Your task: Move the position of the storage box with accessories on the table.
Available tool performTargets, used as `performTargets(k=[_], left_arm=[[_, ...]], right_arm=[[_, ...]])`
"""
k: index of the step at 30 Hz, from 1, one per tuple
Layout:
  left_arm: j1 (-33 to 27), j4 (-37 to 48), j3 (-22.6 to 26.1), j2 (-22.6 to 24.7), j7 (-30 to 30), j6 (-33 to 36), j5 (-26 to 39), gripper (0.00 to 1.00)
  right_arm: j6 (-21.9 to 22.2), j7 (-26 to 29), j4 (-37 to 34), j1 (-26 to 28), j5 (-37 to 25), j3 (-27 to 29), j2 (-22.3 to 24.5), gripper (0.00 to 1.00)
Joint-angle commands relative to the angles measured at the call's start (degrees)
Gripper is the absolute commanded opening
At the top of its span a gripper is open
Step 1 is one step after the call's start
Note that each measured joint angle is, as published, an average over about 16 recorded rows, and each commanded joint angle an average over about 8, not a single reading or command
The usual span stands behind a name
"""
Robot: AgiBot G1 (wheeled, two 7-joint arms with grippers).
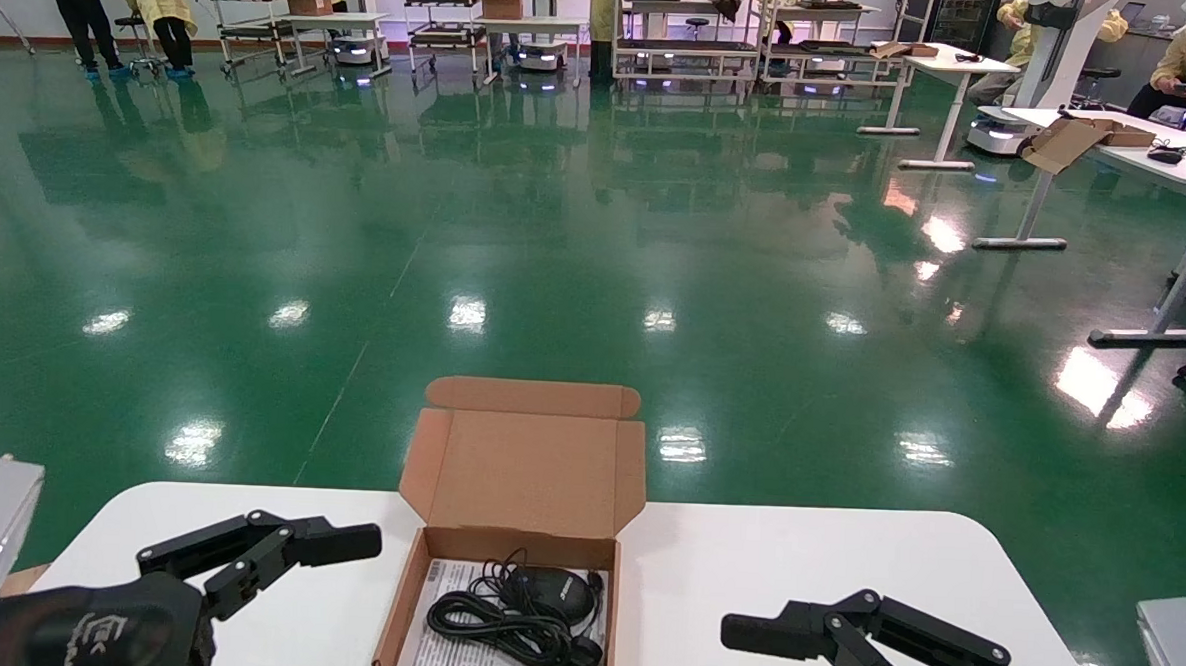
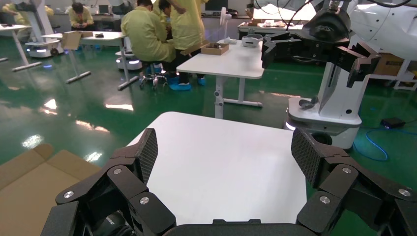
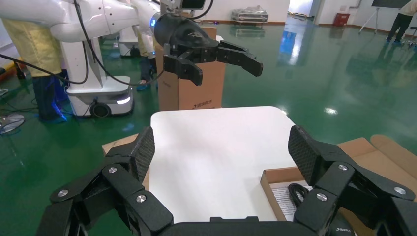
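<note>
box (image 1: 513, 560): lid up, near edge of table (image 1: 803, 562), mouse (image 1: 552, 593) and paper (image 1: 445, 627) inside | left gripper (image 1: 273, 549): jaws apart, left of box | right gripper (image 1: 840, 634): jaws apart, right of box

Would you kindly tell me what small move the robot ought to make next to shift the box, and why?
Probably bring the right pincer inward toward the storage box to grip its side wall. Both pincers are open and hold nothing; the left pincer hovers at the box's other side. The box sits between them on the table, lid open, with the mouse and paper sheet inside.
</note>
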Motion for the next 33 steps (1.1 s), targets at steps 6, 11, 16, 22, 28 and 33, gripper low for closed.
performTargets(k=[6,11,16,22,28,33], left_arm=[[0.0,0.0,0.0,0.0,0.0,0.0,0.0,1.00],[0.0,0.0,0.0,0.0,0.0,0.0,0.0,1.00],[0.0,0.0,0.0,0.0,0.0,0.0,0.0,1.00],[0.0,0.0,0.0,0.0,0.0,0.0,0.0,1.00],[0.0,0.0,0.0,0.0,0.0,0.0,0.0,1.00],[0.0,0.0,0.0,0.0,0.0,0.0,0.0,1.00]], right_arm=[[-0.1,0.0,0.0,0.1,0.1,0.0,-0.2,1.00],[-1.2,1.6,-0.7,2.0,-1.2,-1.4,-0.8,1.00],[-3.4,6.1,-1.9,8.3,-5.0,-4.6,-1.8,1.00],[-4.9,12.7,-6.6,19.6,-10.2,-10.2,-5.5,1.00],[-4.9,16.3,-17.5,31.3,-17.6,-17.6,-12.4,1.00],[-3.4,14.5,-30.7,39.0,-23.9,-22.4,-20.1,1.00]])
